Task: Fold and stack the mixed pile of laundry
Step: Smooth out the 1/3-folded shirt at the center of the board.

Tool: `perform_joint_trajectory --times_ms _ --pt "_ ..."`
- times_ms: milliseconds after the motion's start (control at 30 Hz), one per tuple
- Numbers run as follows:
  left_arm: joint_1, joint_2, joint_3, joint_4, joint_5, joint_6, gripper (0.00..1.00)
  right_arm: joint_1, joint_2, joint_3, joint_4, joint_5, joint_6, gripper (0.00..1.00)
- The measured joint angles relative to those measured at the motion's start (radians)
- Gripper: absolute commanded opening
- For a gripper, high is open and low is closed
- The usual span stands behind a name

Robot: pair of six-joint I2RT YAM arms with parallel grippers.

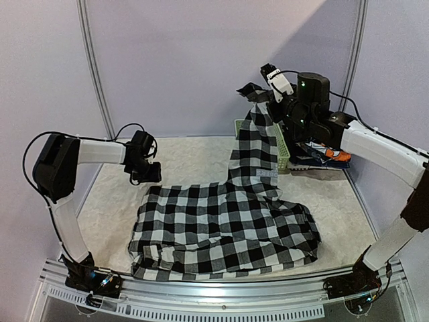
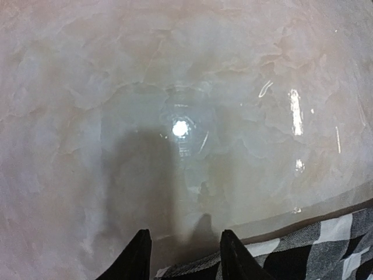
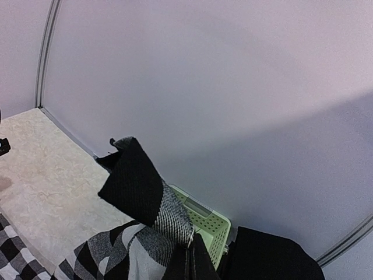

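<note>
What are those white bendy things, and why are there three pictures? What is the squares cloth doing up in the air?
The white bendy things are two robot arms, and each ends in a two-finger pincher called a gripper. The big picture looks down from above. The other two come from little cameras on each arm's wrist. The right gripper is pinched shut on one end of the checked shirt and lifts it up, while the rest lies spread on the table. The left gripper is open, holds nothing, and sits over bare table by the shirt's edge. At the back stands a pale green basket, with more clothes beside it, partly hidden.
</note>
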Motion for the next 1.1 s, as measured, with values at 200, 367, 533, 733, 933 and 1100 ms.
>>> perform_joint_trajectory --times_ms 200,367,533,733,933,1100 --pt "0.000 0.004 0.002 -0.003 0.010 -0.011 0.41 0.000 0.000 -0.008 -0.002 0.000 0.012 0.00" --pt "0.000 0.004 -0.014 -0.005 0.024 -0.024 0.39 0.000 0.000 -0.009 -0.003 0.000 0.018 0.00" --pt "0.000 0.008 -0.026 -0.018 0.014 -0.043 0.29 0.000 0.000 -0.010 -0.006 0.000 0.024 0.00" --pt "-0.001 0.037 -0.028 -0.011 -0.006 -0.057 0.03 0.000 0.000 -0.011 -0.006 -0.008 0.031 0.00" --pt "-0.001 0.043 -0.027 0.009 -0.001 -0.061 0.00 0.000 0.000 -0.014 -0.007 -0.014 0.034 0.00" --pt "-0.001 0.027 -0.045 0.022 0.009 -0.060 0.00 0.000 0.000 -0.018 -0.007 -0.019 0.033 0.00"
